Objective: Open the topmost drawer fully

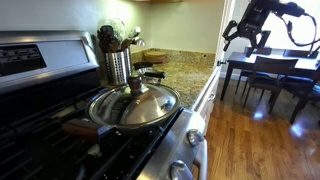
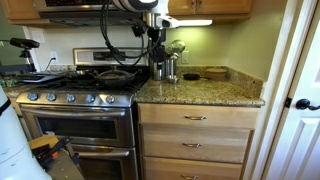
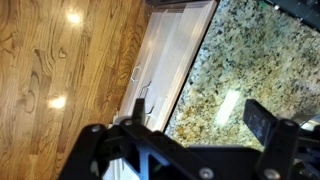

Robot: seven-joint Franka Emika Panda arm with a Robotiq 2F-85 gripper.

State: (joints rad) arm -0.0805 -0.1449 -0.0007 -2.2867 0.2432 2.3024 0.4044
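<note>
The topmost drawer [image 2: 195, 117] is a wide, shallow drawer with a pale front and a small metal handle, just under the granite counter [image 2: 200, 92]. It is shut, so its inside is hidden. In the wrist view I look down on its front [image 3: 170, 55] and its handle [image 3: 140, 85], next to the counter edge [image 3: 250, 60]. My gripper [image 3: 200, 115] is open and empty and hangs in the air above the counter's front edge. It touches nothing. It also shows in both exterior views [image 1: 245, 35] [image 2: 155, 45].
A steel stove with knobs [image 2: 75, 97] stands beside the cabinet, with a lidded pan [image 1: 133, 105] on it. A utensil holder [image 1: 118, 62] stands on the counter. Two more drawers [image 2: 195, 145] lie below. A dining table with chairs [image 1: 270, 70] stands on the wooden floor [image 3: 60, 60].
</note>
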